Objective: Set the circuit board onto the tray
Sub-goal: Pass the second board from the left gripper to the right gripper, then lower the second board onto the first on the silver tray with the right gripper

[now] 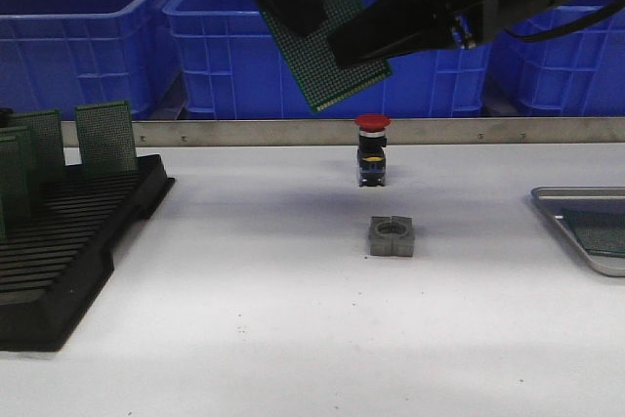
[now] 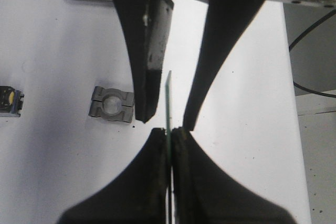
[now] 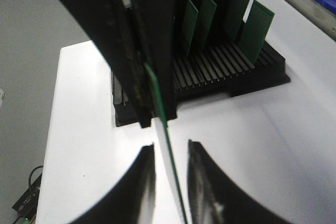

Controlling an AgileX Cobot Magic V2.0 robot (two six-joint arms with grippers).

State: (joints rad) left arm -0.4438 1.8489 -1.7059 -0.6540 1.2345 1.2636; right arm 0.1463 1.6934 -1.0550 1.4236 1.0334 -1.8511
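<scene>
The green circuit board [image 1: 327, 70] hangs tilted high above the table middle. My left gripper [image 1: 305, 15] is shut on its upper edge; in the left wrist view the board's thin edge [image 2: 168, 95] is pinched between the left gripper's [image 2: 169, 132] jaws. My right gripper [image 1: 344, 51] is open and straddles the board from the right; in the right wrist view the board [image 3: 157, 98] runs between the right gripper's [image 3: 171, 153] jaws, with gaps on both sides. The silver-grey tray [image 1: 547, 194] lies at the table's right edge, with another green board [image 1: 598, 229] in it.
A black slotted rack [image 1: 68, 241] with several upright green boards stands at the left. A red-capped push button [image 1: 372, 148] and a grey metal block [image 1: 392, 237] sit on the table below the grippers. Blue crates [image 1: 225, 36] line the back.
</scene>
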